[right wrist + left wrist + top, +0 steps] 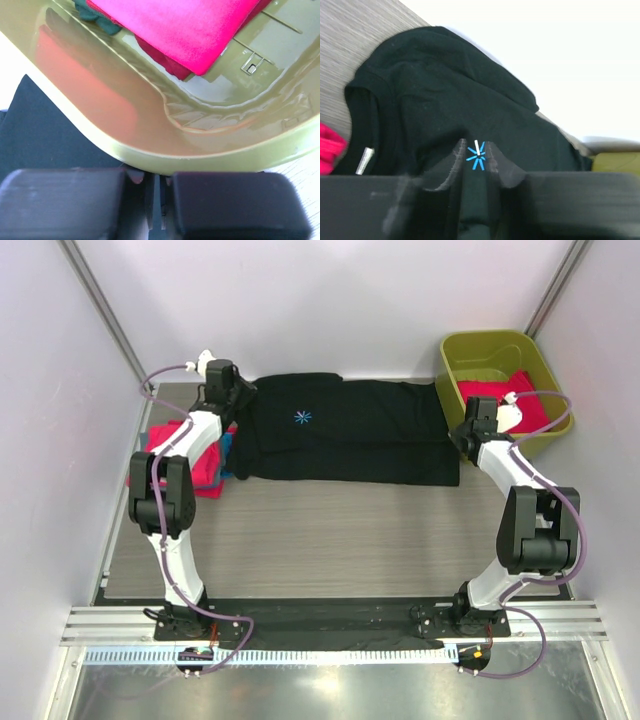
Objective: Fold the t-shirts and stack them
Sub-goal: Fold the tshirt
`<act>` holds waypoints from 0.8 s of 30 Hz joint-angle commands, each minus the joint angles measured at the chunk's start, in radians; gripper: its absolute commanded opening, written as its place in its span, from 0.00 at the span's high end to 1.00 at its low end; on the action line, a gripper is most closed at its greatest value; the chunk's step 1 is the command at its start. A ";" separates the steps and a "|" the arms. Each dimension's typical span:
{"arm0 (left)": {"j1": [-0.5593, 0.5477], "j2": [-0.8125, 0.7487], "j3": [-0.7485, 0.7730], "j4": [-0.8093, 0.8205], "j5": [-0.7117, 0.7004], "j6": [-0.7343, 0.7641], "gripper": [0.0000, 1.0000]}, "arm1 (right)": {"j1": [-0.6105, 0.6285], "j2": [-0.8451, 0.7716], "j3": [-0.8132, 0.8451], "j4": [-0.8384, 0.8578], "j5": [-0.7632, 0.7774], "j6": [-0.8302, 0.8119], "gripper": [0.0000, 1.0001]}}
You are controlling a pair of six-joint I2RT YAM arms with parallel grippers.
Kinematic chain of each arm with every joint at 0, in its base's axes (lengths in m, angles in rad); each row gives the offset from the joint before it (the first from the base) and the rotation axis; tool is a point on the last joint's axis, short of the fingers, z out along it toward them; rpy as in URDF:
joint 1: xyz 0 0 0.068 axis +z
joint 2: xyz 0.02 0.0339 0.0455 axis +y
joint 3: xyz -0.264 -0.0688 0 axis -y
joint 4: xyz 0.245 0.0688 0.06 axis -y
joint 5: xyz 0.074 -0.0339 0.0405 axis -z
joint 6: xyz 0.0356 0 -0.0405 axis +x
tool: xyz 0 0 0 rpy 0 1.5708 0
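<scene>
The black t-shirt (345,430) with a pale-blue starburst (303,417) lies stretched across the far side of the table, folded lengthwise. My left gripper (238,400) is at its collar end with the jaws narrowly apart and black cloth below them. In the left wrist view the starburst (477,156) shows just past the gripper (477,150). My right gripper (466,430) is at the hem end beside the tub. Its jaws are nearly closed on nothing, as the right wrist view (156,180) shows. Hot-pink t-shirts (195,462) with a blue one (227,448) lie at the left.
The olive-green tub (500,350) stands at the back right, holding a hot-pink shirt (525,405); its rim (210,160) is just ahead of my right fingers. White walls close the table at the back and on both sides.
</scene>
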 commanded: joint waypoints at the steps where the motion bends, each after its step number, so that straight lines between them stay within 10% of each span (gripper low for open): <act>1: 0.007 0.018 0.059 0.068 0.018 -0.015 0.74 | -0.030 -0.028 0.028 0.064 0.086 0.007 0.90; 4: 0.007 0.049 0.129 0.016 0.056 0.005 0.27 | -0.030 -0.044 0.025 0.084 0.074 -0.005 0.48; 8: 0.004 0.012 0.129 -0.003 0.068 0.017 0.17 | -0.030 -0.087 0.002 0.090 0.074 -0.022 0.31; 24: -0.031 -0.656 -0.472 -0.096 0.050 0.031 0.16 | 0.045 -0.551 -0.577 0.268 0.013 0.206 0.39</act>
